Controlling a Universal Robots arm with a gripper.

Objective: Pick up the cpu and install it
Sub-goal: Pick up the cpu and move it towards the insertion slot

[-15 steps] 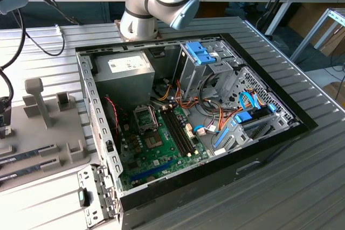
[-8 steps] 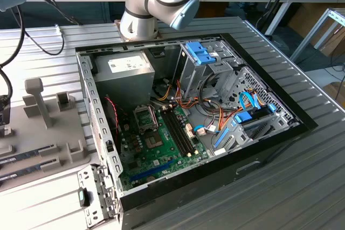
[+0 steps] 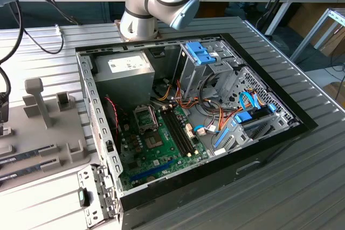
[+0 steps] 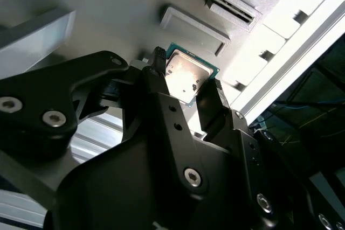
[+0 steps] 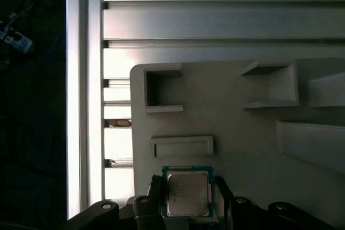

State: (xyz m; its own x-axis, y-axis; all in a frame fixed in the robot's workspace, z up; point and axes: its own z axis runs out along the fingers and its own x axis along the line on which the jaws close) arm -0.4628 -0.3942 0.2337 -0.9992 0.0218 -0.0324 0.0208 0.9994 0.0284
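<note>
Over the grey fixture tray (image 5: 242, 127) on the ribbed metal table (image 5: 215, 20): the cpu (image 5: 187, 192), flat, silvery top up, thin green rim all round. Set between the two black fingers (image 4: 156, 68) of the hand (image 4: 187, 75), one finger against each of two opposite edges in both wrist views. Hand read as pinching the cpu by those edges, top face left bare. Cannot tell whether lifted clear of the tray or resting on it.

Just beside the cpu on the tray: a shallow raised rectangular frame (image 5: 181, 146). Further off, an open-sided pocket (image 5: 161, 89).

Handling, judged rather than seen: light, thin, rigid. No give under squeeze, so little force needed and none to spare. Smooth metal top likely slippery and green rim narrow, so a shallow edge grip, prone to tilt or slip if knocked. Underside out of sight; presumably delicate, best kept off everything. Hold by the edges only, level, square to the fingers.

From the exterior view: open computer case (image 3: 89, 95) on the table, motherboard (image 3: 161, 152) lying flat inside, socket frame (image 3: 144, 117) near the power supply box (image 3: 121, 76), well apart from the grey tray at the exterior view's left.
</note>
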